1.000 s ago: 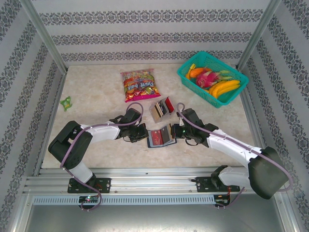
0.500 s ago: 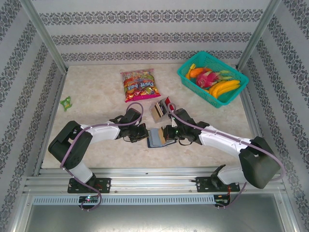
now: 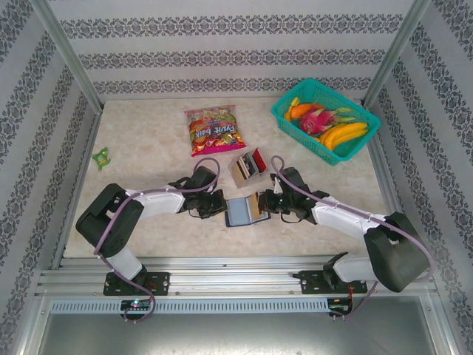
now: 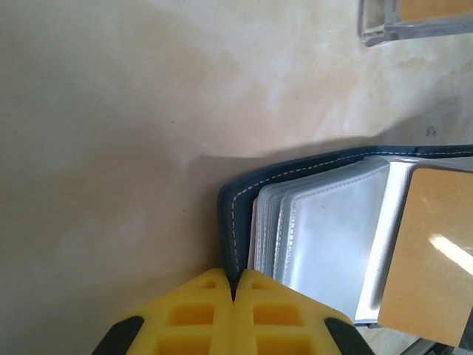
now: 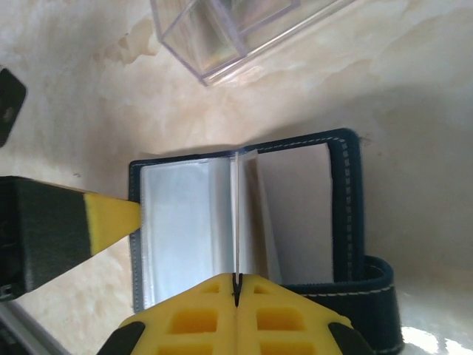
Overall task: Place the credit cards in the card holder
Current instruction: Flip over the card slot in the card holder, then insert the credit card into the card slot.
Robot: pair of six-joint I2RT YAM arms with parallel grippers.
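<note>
Arms from both sides meet over the middle of the table, seen from above. The left claw (image 3: 219, 208) sits at one edge of the card holder (image 3: 240, 212) and the right claw (image 3: 264, 205) at the opposite edge, so the open navy wallet lies between them. Just beyond the two claws a small clear box (image 3: 239, 171) holds the credit cards (image 3: 251, 164), red, black and tan, standing on edge. Farther beyond the left claw lies a snack bag (image 3: 213, 130). Well beyond the right claw is a teal basket (image 3: 284, 112) of fruit.

From the left wrist, the yellow fingers (image 4: 196, 314) are pressed together, and the stitched navy cover of the card holder (image 4: 235, 194) runs straight into the seam between them, so this claw is pinching the cover. Clear sleeves fan out just ahead of the tips, and a tan card (image 4: 429, 248) stands raised off to the side. A corner of the clear box (image 4: 414, 22) sits well ahead.

From the right wrist, the yellow fingers (image 5: 284, 322) are likewise closed tight, nipping one clear sleeve that stands edge-on between them. The card holder (image 5: 345, 200) lies spread open directly ahead, its clasp strap (image 5: 373, 292) curling beside the tips. The left claw's yellow finger (image 5: 111, 217) touches the far edge. The clear box (image 5: 222, 33) stands beyond the wallet.
</note>
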